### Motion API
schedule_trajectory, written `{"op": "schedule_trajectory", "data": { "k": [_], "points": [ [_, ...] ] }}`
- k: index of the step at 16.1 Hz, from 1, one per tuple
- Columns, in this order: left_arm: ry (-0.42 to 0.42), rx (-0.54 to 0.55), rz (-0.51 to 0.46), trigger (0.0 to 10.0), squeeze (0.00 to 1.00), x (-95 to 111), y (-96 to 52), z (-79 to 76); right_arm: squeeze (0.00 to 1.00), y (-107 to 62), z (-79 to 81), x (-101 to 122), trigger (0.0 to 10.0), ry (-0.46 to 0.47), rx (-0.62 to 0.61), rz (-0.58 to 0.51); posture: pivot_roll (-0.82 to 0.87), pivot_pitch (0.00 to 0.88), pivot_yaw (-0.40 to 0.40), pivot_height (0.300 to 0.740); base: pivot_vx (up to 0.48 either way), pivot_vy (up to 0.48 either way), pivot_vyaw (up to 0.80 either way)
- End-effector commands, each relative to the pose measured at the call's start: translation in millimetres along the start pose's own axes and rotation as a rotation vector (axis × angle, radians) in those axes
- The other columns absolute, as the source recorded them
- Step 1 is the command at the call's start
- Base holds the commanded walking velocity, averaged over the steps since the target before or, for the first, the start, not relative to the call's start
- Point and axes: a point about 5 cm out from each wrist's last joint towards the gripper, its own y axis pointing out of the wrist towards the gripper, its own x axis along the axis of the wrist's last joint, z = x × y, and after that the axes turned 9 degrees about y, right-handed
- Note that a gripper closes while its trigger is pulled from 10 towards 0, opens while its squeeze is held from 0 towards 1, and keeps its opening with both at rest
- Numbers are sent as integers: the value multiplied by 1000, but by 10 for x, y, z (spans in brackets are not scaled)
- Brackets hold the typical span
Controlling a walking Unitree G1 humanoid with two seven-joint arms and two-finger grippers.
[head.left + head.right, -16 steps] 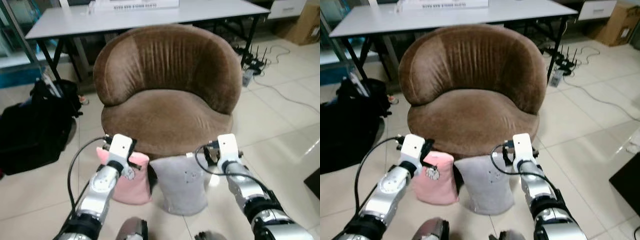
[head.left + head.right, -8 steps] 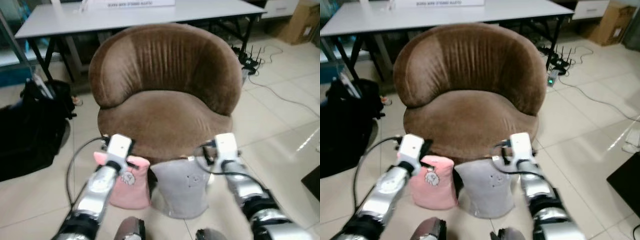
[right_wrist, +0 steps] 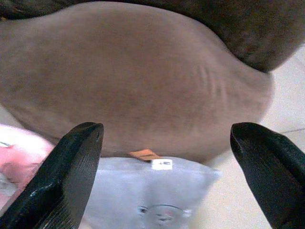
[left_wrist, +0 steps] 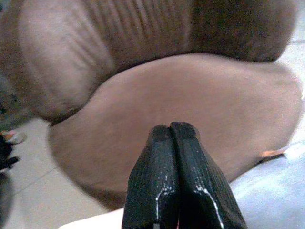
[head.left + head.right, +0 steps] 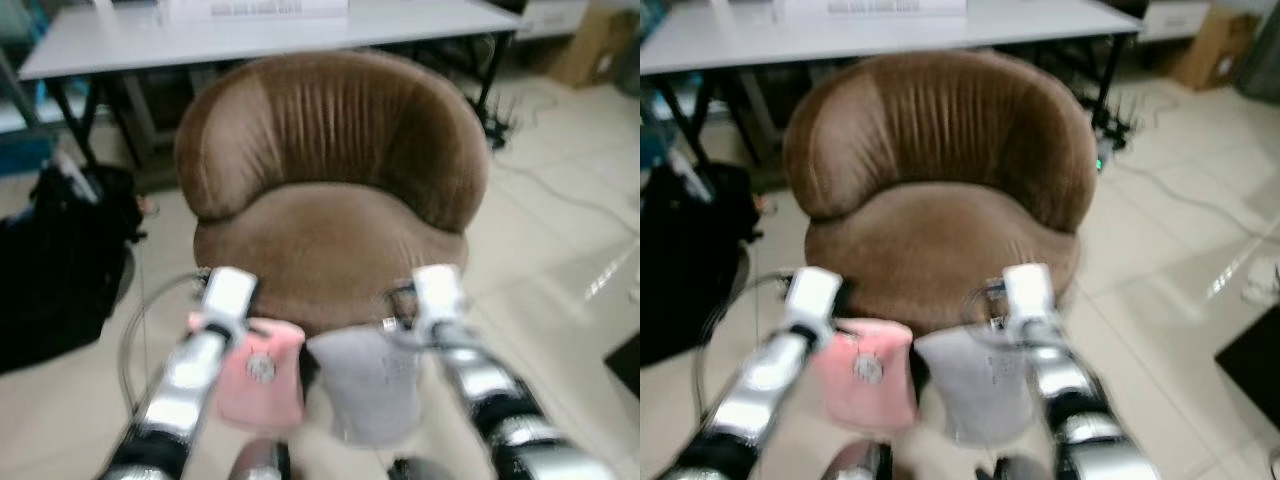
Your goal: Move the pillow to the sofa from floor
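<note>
The grey pillow [image 5: 367,385] is stood on the floor [image 5: 560,250] in the lower middle of the frame, leaned against the front of the brown sofa [image 5: 330,190], with a pink pillow [image 5: 262,385] just beside it. The right end effector [image 3: 171,171] is spread wide open above its top edge, probably for a grasp. The left end effector [image 4: 175,136] is kept closed, empty, near the pink one.

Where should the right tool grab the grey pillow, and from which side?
Probably the top edge of the grey pillow, coming down from above. It stands upright on the floor against the brown sofa, the pink pillow close on its left, so the top is freest. The right tool is open, hovering above it.
</note>
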Motion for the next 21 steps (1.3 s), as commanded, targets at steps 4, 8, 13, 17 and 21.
{"op": "schedule_trajectory", "data": {
  "k": [4,8,13,17,21],
  "points": [
    [-2,-16,-14,10000,0,45,31,-66,0,-12,-161,38,10000,-14,-38,-8,91,0,29,670,324,0,0],
    [-2,-15,-14,10000,0,46,33,-62,0,-12,-162,40,10000,-14,-39,-9,90,0,30,670,324,0,0],
    [11,-21,5,10000,0,28,42,-69,0,-7,-157,44,10000,-13,-41,-7,90,0,30,670,111,0,0],
    [15,-20,3,10000,0,35,50,-65,0,-5,-157,45,10000,-10,-40,-2,91,0,30,666,0,0,0],
    [18,-18,2,10000,0,36,48,-62,0,-4,-152,45,10000,-8,-38,-3,91,0,30,635,0,0,0]
  ]
}}
